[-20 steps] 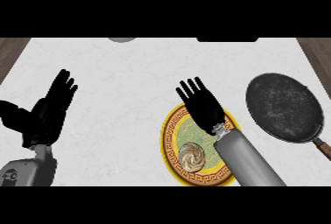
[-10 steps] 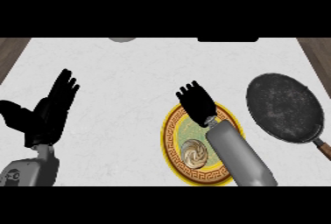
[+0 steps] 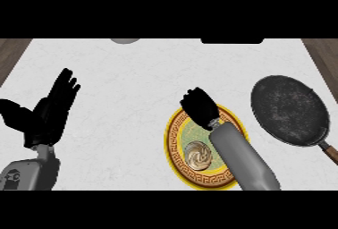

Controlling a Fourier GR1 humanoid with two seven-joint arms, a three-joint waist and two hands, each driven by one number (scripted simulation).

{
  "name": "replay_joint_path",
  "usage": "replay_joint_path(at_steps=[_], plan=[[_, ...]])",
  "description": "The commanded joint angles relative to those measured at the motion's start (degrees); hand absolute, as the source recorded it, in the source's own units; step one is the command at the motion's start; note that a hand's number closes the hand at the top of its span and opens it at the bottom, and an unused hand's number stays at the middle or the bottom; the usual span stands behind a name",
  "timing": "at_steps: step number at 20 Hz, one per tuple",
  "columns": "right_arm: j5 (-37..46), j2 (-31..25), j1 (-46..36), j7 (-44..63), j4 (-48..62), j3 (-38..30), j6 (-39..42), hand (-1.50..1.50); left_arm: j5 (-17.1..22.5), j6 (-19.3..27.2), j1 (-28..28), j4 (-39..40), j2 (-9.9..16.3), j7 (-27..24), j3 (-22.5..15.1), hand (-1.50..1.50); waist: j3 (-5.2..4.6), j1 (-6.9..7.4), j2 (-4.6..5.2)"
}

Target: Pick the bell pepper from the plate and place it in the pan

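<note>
Left hand point(image 3: 49, 112) rests open at the left edge, fingers up, a dark mark on its forearm unreadable. Right hand point(image 3: 200, 105) is curled over the plate's point(image 3: 173, 138) top rim; can't tell what it grips, pepper hidden. Plate shows only a round, swirled object. Pan point(image 3: 290, 116) sits right, empty, handle cut off.

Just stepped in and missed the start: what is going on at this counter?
The robot's right hand is over the far rim of the gold-rimmed plate, fingers curled downward; whether it holds the bell pepper cannot be seen, since hand and forearm hide that part of the plate. The dark pan lies to the plate's right with nothing in it. The left hand rests open at the view's left, fingers up.
</note>
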Motion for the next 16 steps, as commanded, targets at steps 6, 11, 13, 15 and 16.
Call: replay_joint_path(at_steps=[6, 11, 13, 15, 16], plan=[[-2.1, -1.6, 4.2, -2.7, -8.5, 0.0, -5.2, 1.50, -1.8, 0.6, 2.0, 0.0, -1.8, -1.8, -0.4, 0.00, 0.13, -0.51, 0.20], [-8.7, -3.9, 23.6, -4.6, -24.2, 2.3, 3.3, 1.50, -1.6, 1.4, 3.4, -1.5, -1.1, -0.4, 0.7, 0.00, 0.08, -3.82, -0.75], [-12.0, -4.6, 30.7, -6.1, -26.2, 2.5, 6.1, 1.50, -0.6, 1.7, 3.2, -2.5, 0.0, 1.4, 2.4, 0.00, 0.08, -5.22, -1.15], [-13.8, -8.1, 33.8, -6.3, -40.6, 1.8, 7.4, 1.50, 0.0, 0.5, 4.3, -2.1, 0.5, -0.4, 3.1, 0.00, 0.00, -4.55, -1.01], [-13.7, -8.3, 34.6, -5.4, -46.5, 2.3, 8.2, 1.50, -1.5, 2.0, 4.6, -2.8, -1.3, 0.7, 1.0, 0.00, 0.02, -4.62, -1.12]])
